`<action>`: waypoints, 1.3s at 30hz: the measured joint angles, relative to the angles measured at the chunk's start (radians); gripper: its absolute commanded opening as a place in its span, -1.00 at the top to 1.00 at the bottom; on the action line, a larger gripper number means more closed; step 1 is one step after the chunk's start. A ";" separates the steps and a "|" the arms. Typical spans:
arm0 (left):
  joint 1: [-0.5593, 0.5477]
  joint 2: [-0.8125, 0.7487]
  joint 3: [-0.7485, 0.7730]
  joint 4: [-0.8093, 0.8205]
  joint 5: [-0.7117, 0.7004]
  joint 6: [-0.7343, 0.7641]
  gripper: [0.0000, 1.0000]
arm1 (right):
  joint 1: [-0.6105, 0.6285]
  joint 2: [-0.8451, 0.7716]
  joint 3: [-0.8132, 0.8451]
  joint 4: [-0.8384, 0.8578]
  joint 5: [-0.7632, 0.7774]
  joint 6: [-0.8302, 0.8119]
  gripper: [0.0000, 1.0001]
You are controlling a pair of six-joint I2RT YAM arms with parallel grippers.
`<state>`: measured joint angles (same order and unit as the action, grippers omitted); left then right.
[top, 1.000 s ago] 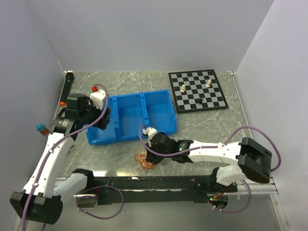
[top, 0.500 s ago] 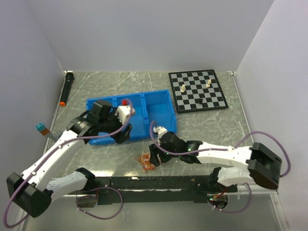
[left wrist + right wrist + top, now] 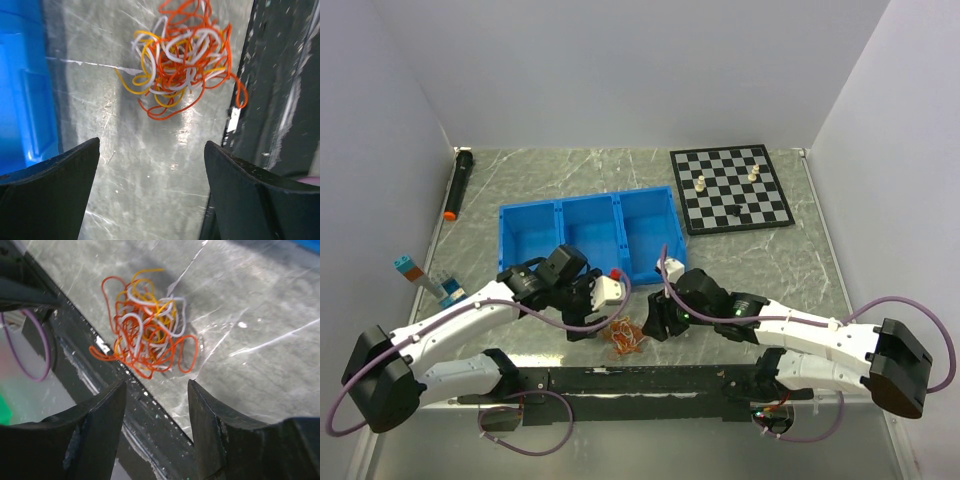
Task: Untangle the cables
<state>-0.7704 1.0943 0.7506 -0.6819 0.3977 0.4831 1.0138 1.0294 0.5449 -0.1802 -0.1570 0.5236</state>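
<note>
The cables [image 3: 623, 338] lie in one red, orange and white knot on the surface [image 3: 800, 250] at its near edge (just before the blue bin [image 3: 590, 203]). The left fingers [image 3: 55, 190] and right fingers [image 3: 95, 430] flank it, the left pair spread wide, the right pair part open, and both holding nothing.

The cables [image 3: 180, 55] were thin, smooth, plastic-coated strands with a slight sheen. The desk [image 3: 150, 165] was a glossy, marble-look surface, finely scratched and catching light. The bin [image 3: 25, 90] was smooth, shiny blue plastic. The jaws of the left gripper [image 3: 151, 147] and right gripper [image 3: 156, 385] looked like matt black plastic. The rail [image 3: 145, 440] was dull black and speckled.
</note>
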 measured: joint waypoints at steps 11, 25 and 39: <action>-0.013 0.082 -0.044 0.094 0.005 0.155 -0.73 | 0.000 0.091 0.013 0.019 -0.074 -0.027 -0.06; -0.015 0.050 -0.038 0.138 -0.021 0.340 -0.71 | -0.082 0.066 -0.010 0.161 -0.172 0.026 -0.03; -0.175 -0.049 -0.142 0.147 -0.005 0.544 -0.34 | -0.195 -0.032 -0.086 0.208 -0.275 0.035 0.08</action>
<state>-0.9451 1.0454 0.6086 -0.5346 0.3927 1.0271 0.8185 0.9977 0.4587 0.0280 -0.4320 0.5591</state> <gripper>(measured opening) 0.729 0.465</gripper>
